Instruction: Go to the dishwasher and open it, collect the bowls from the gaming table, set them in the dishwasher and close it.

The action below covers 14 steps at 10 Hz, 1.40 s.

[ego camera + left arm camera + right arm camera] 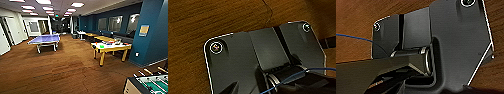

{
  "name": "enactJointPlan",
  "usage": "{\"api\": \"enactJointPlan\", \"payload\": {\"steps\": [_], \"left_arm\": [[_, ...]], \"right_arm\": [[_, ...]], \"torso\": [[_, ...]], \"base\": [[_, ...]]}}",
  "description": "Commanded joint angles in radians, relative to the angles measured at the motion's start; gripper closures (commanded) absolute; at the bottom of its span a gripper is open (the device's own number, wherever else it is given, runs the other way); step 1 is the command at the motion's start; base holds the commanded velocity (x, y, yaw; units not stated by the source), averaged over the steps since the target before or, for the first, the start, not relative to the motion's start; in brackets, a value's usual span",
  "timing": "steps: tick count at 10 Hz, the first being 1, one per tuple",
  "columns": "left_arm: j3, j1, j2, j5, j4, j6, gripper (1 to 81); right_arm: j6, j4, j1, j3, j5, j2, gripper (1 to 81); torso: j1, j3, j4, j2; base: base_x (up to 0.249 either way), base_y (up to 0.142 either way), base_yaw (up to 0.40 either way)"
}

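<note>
Gaming table (111, 47) ahead, green bowl (101, 46) on top

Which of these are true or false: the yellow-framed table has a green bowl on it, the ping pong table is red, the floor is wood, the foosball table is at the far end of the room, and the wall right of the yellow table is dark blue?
1. A green bowl sits on the yellow-framed gaming table: true.
2. The ping pong table is red: false, its top is blue.
3. The floor looks like brown wood: true.
4. The foosball table is at the far end: false, it is nearest the camera, lower right.
5. The wall right of the gaming table is dark blue: true.
</note>
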Motion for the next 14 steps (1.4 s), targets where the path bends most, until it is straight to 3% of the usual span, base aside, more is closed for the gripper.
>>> {"api": "enactJointPlan", "payload": {"steps": [1,14], "left_arm": [[-0.002,-0.059,-0.004,0.044,-0.004,-0.001,1.0],[-0.002,-0.059,-0.001,0.044,-0.002,-0.001,1.0]], "right_arm": [[-0.004,-0.007,0.052,0.008,-0.048,0.0,1.0],[-0.004,-0.008,0.047,0.006,-0.048,0.001,1.0]], "torso": [[0.001,0.0,0.0,0.0],[0.001,0.0,0.0,0.0]], "base": [[0.212,0.0,0.0],[0.23,0.0,0.0]]}}
